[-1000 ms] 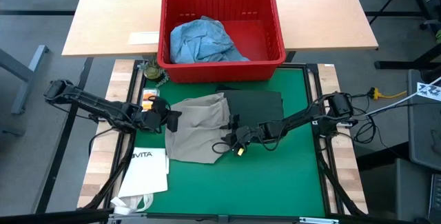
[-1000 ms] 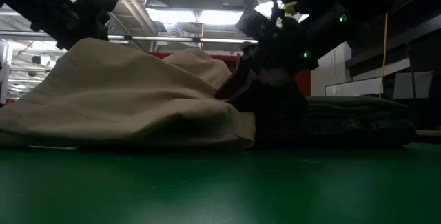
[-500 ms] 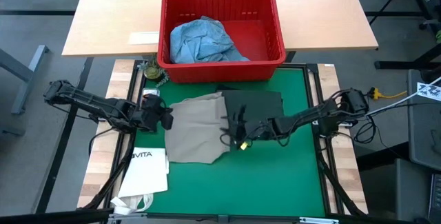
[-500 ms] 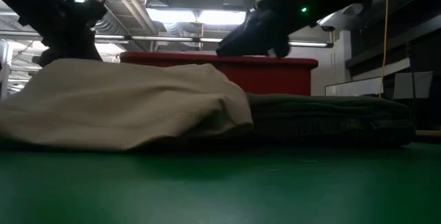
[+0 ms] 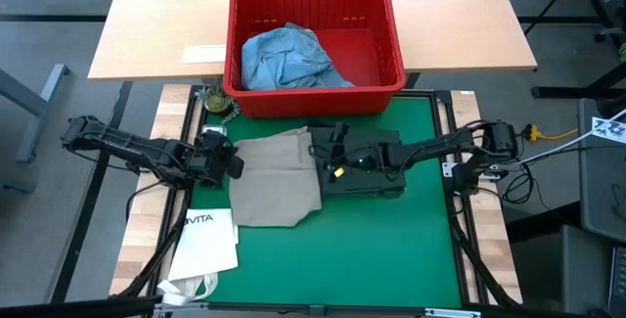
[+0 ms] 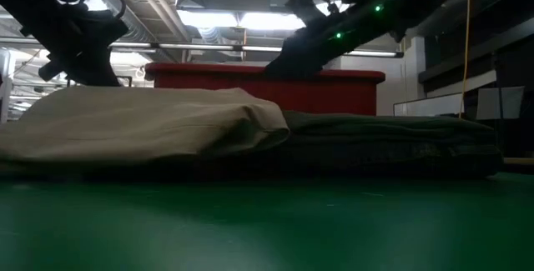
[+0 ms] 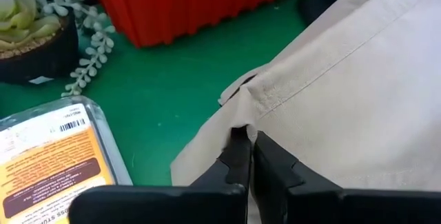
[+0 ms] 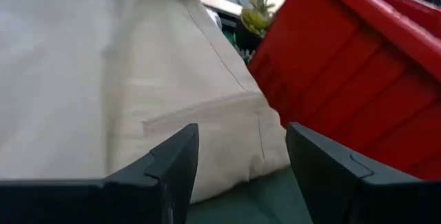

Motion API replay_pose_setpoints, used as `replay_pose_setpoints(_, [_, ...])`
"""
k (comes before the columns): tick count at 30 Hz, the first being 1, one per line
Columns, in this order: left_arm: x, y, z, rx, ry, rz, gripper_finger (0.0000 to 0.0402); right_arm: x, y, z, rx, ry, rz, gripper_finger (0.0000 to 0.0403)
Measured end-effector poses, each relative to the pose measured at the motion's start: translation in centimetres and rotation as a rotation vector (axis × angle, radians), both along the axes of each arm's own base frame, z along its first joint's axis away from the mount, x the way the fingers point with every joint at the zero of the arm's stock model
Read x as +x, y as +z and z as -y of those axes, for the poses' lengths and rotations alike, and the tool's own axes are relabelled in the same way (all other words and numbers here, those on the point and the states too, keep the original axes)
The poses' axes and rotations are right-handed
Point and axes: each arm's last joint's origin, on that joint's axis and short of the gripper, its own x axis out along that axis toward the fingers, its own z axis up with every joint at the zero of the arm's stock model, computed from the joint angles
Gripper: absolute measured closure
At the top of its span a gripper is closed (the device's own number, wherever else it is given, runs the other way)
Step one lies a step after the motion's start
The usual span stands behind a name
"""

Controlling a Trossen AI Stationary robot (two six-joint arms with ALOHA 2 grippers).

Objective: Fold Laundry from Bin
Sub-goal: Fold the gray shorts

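A khaki garment (image 5: 279, 186) lies spread on the green mat (image 5: 391, 249). Its right edge rests against a folded dark garment (image 5: 377, 161). My left gripper (image 7: 246, 136) is at the khaki garment's left edge (image 5: 235, 164), shut on it. My right gripper (image 5: 331, 150) hovers open above the dark garment's left part. Nothing is between its fingers (image 8: 241, 138). Behind the mat stands the red bin (image 5: 313, 49) with light blue jeans (image 5: 289, 59) inside. My left gripper pinches the khaki garment's left edge (image 7: 238, 117) between its two shut fingertips, where the cloth puckers a little. The fingers come slanting down from the table's left side. One layer or several, I cannot tell. The garment lies slack and flat on the mat.
A white "VITA" paper bag (image 5: 205, 245) lies at the near left. A small potted succulent (image 5: 217, 98) and an orange packet (image 7: 48, 162) sit by the bin's left corner. The near half of the mat is bare green.
My right gripper has risen and gone toward the far edge, from the khaki garment's near right part to above the dark garment, staying open. The khaki garment, raised in a mound before, has sunk flat onto the mat. My left gripper stays shut at its left edge.
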Motion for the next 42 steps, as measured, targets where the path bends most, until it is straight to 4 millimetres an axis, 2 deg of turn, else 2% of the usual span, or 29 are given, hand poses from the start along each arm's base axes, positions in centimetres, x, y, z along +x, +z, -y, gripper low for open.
replay_pose_setpoints(6, [0.0, -0.1, -0.2, -0.011, -0.013, -0.031, 0.0367, 0.6, -1.7, 0.2, 0.001, -0.004, -0.032, 0.0182])
replay_pose_setpoints(10, [-0.1, -0.1, -0.6, 0.008, 0.019, -0.036, 0.0329, 0.8, -2.5, 0.2, 0.001, -0.004, -0.052, 0.0182])
replay_pose_setpoints(15, [-0.2, 0.1, -1.0, 0.031, 0.058, -0.025, 0.0275, 0.9, -2.1, 0.2, -0.006, -0.002, -0.022, 0.0182])
replay_pose_setpoints(18, [-0.4, 0.4, -1.1, 0.031, 0.071, 0.010, 0.0261, 1.1, -1.5, 0.2, -0.007, -0.002, 0.043, 0.0182])
replay_pose_setpoints(24, [-0.8, 1.5, -1.1, 0.016, 0.017, 0.118, 0.0266, 1.3, -0.6, 0.2, -0.010, -0.002, 0.133, 0.0182])
replay_pose_setpoints(29, [1.0, 2.3, 0.1, -0.120, -0.197, 0.271, 0.0287, 1.3, -0.7, 0.2, -0.012, -0.007, 0.129, 0.0182])
replay_pose_setpoints(32, [2.5, 1.7, 1.4, -0.181, -0.333, 0.322, 0.0300, 1.3, -0.7, 0.2, -0.020, -0.018, 0.124, 0.0182])
replay_pose_setpoints(38, [5.1, 0.5, 4.4, -0.235, -0.492, 0.322, 0.0323, 1.7, -1.9, 0.2, -0.017, -0.016, 0.098, 0.0182])
replay_pose_setpoints(42, [6.3, -0.4, 6.3, -0.250, -0.563, 0.331, 0.0335, 3.4, -1.7, -0.4, 0.059, 0.058, 0.135, 0.0182])
